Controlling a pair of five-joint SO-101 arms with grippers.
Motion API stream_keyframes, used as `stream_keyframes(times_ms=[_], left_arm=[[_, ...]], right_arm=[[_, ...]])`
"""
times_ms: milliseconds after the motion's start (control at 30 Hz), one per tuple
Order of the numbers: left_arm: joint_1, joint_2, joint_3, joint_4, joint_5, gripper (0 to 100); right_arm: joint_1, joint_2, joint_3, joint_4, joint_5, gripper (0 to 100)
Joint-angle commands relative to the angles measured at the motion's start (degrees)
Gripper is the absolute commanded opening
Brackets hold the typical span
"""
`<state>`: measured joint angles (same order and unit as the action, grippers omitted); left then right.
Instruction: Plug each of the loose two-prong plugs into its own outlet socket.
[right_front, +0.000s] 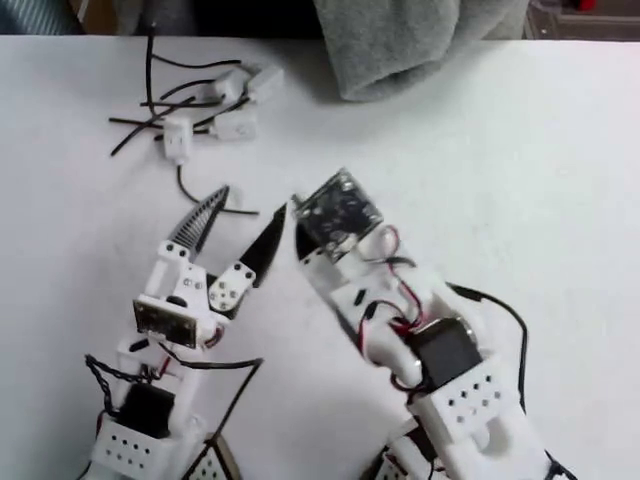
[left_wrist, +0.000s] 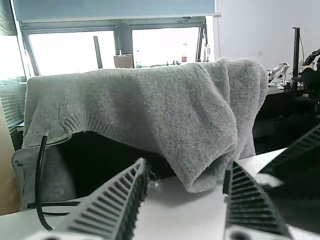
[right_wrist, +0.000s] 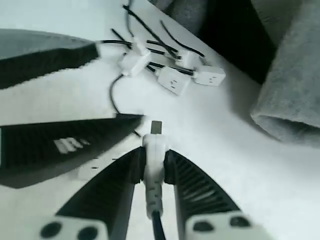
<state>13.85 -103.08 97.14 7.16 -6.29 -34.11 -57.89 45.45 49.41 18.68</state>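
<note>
- right gripper (right_wrist: 154, 154) was clamped on a white two-prong plug (right_wrist: 153, 172), metal end pointing ahead, its black cord (right_wrist: 158, 227) trailing back between the fingers.
- plug looked light, hard plastic and probably slick; best held by the body's flat sides, behind the prongs.
- left gripper (left_wrist: 185, 200) stood wide and empty, just beside the right one.
- outlet sockets (right_front: 235, 125) lay clustered on the table (right_front: 520, 150), well apart from the plug; light blocks, likely to slide when pushed.

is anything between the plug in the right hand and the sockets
Yes, partly: the left hand, open, has a fingertip right by the plug, across the way to the nearer sockets. A black cord lies there too.
</note>
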Motion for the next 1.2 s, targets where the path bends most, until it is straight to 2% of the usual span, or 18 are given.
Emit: stream_keyframes(times_ms=[0,300,1067,1167], left_arm=[[-0.57,-0.66,-2.02,-0.88,0.53,25],[-0.13,-0.57,-0.53,-1.23,0.53,25],[-0.04,-0.57,-0.09,-0.88,0.53,25],[-0.04,-0.57,-0.09,-0.88,0.53,25]], right_arm=[[-3.12,0.22,-2.64,-0.13,-0.09,1.9],[-9.19,-4.35,-6.95,6.99,0.0,1.9],[-9.01,-11.03,-10.73,11.56,2.11,1.9],[-6.99,-10.68,-10.73,11.3,2.11,1.9]])
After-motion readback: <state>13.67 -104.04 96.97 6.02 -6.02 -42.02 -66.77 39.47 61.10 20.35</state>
